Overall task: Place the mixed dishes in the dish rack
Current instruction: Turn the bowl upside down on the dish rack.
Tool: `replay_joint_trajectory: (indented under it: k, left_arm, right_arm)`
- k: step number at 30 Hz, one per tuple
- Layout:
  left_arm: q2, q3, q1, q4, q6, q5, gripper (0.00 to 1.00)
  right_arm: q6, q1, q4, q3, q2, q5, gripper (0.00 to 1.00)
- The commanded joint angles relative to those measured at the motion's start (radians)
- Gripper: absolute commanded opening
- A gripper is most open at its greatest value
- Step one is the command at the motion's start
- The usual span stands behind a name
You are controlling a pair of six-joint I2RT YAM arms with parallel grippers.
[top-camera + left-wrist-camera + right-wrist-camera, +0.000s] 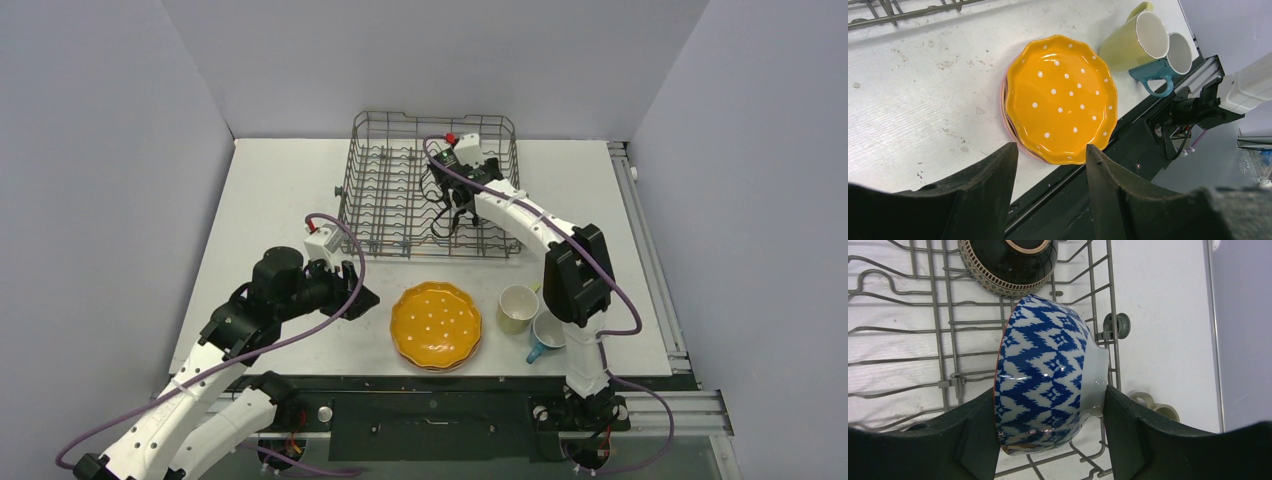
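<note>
Sitting in dish rack (390, 195): dark bowl (1008, 265).

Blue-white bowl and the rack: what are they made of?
Blue-white bowl: probably glazed ceramic, given the glossy highlights on the pattern and the plain pale foot.
Rack: grey metal wire, possibly coated, made of thin bent rods with a dull, even finish.

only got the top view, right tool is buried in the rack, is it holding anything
observer: yes, the right tool is shut on the blue-white bowl, tipped on edge over the rack.
operator: anything else in there
observer: a dark bowl, just beyond it in the rack.
operator: what's under the orange plate
observer: more plates; a pink plate shows its rim at the edge.
</note>
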Motion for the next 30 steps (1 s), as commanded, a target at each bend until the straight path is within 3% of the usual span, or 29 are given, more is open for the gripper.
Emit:
replay_joint_trajectory:
  k: [1, 14, 30]
  left_arm:
    - [-0.008, 0.001, 0.004, 0.022, 0.018, 0.006, 0.49]
    - [-0.017, 0.001, 0.007, 0.012, 0.016, -0.019, 0.49]
    - [-0.020, 0.001, 0.010, 0.009, 0.015, -0.032, 0.49]
  right_arm:
    - [-0.064, -0.015, -0.030, 0.090, 0.039, 0.121, 0.00]
    - [-0.139, -0.033, -0.087, 0.234, 0.204, 0.175, 0.00]
    - [-0.141, -0.033, -0.114, 0.254, 0.293, 0.156, 0.00]
